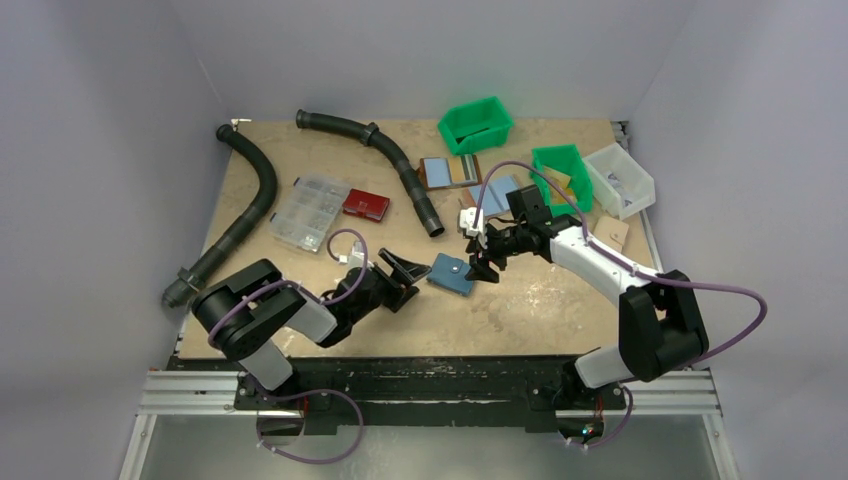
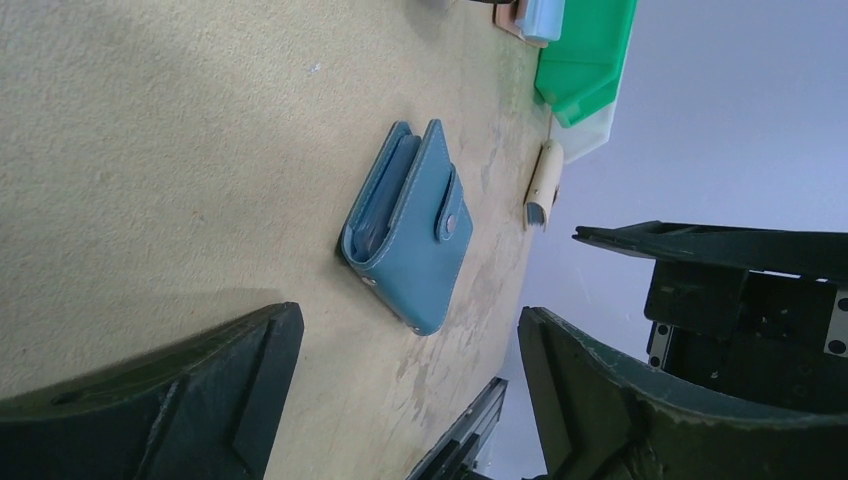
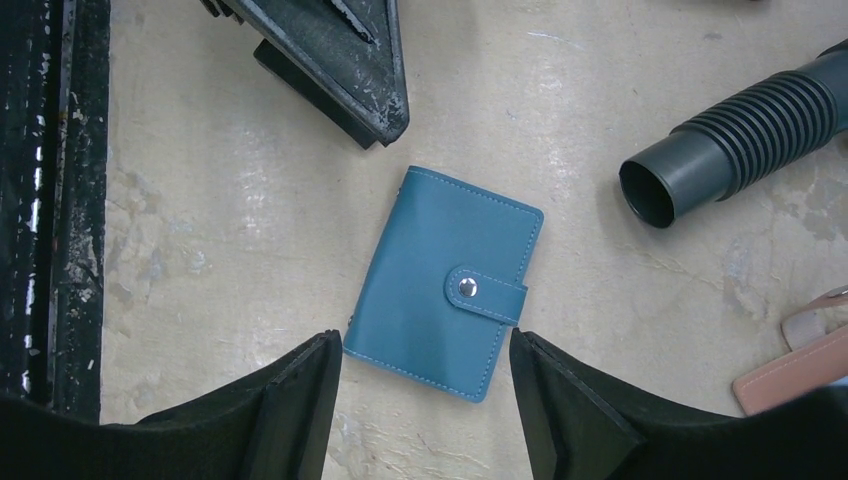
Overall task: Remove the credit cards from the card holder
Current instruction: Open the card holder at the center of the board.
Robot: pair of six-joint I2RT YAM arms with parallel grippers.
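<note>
The card holder (image 1: 451, 273) lies between left end effector (image 1: 416, 281) and right end effector (image 1: 482, 269).

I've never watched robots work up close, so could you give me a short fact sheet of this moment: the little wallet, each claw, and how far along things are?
Card holder: blue, lying flat on the table, folded shut
Snap tab: fastened
Cards: none out in view
Left gripper: open, beside the card holder, not touching it
Right gripper: open, above the card holder, one finger either side, holding nothing
Progress: card holder not yet opened
</note>
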